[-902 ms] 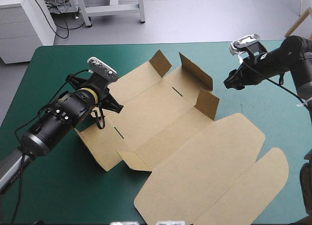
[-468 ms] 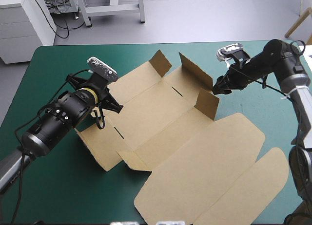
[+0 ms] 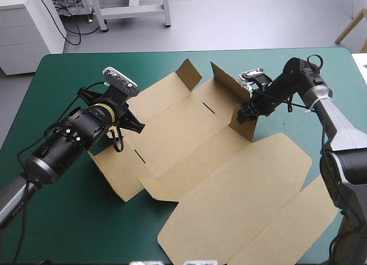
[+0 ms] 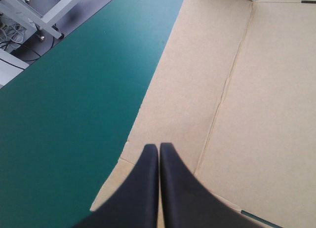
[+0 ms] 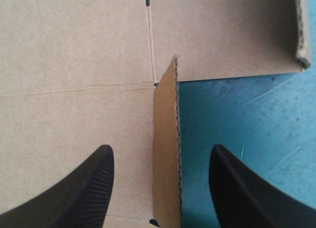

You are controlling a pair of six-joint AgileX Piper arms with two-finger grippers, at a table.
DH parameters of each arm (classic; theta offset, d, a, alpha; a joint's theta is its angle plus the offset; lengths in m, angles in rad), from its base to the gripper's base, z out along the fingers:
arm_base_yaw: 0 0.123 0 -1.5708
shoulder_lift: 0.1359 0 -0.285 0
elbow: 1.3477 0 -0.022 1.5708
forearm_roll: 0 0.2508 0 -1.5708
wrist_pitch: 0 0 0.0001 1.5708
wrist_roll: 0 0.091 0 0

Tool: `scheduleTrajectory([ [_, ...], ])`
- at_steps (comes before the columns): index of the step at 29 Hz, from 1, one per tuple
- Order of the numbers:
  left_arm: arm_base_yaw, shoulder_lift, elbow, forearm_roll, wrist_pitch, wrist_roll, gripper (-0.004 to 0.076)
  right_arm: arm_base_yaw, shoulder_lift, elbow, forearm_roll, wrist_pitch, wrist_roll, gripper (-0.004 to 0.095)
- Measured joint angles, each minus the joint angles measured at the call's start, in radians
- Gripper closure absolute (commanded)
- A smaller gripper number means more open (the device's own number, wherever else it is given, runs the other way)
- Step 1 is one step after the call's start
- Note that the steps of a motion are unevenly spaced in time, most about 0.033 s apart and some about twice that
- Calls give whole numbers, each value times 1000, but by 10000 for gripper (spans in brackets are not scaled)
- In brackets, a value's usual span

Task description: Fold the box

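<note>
The brown box (image 3: 218, 179) lies mostly flat on the table (image 3: 63, 219), its long way running from far left to near right. The left tool (image 4: 159, 148) is pinched tight over it. The right tool (image 5: 160, 151) stands wide around a standing flap (image 5: 165, 119).

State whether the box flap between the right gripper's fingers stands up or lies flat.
Standing up: the flap presents its thin edge inside the open right gripper, rising from the flat panel of the box.

The black fingers (image 5: 86, 193) stand apart, an upright flap (image 5: 164, 154) of the brown box (image 5: 74, 55) between them.
</note>
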Motion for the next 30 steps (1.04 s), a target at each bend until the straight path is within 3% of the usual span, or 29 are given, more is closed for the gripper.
scheduleTrajectory([
  [17, 0, 0, 0, -1, 0, 0, 734, 8, 64, 0, 18, 3, -1, 394],
  [22, 0, 0, 0, -2, 1, 0, 734, 40, 74, 0, 19, 8, -13, 573],
  [28, 0, 0, 0, -3, 3, 0, 734, 50, 74, 0, 21, 3, -16, 930],
  [30, 0, 0, 0, -3, 4, 0, 734, 50, 74, 0, 13, -2, -16, 926],
])
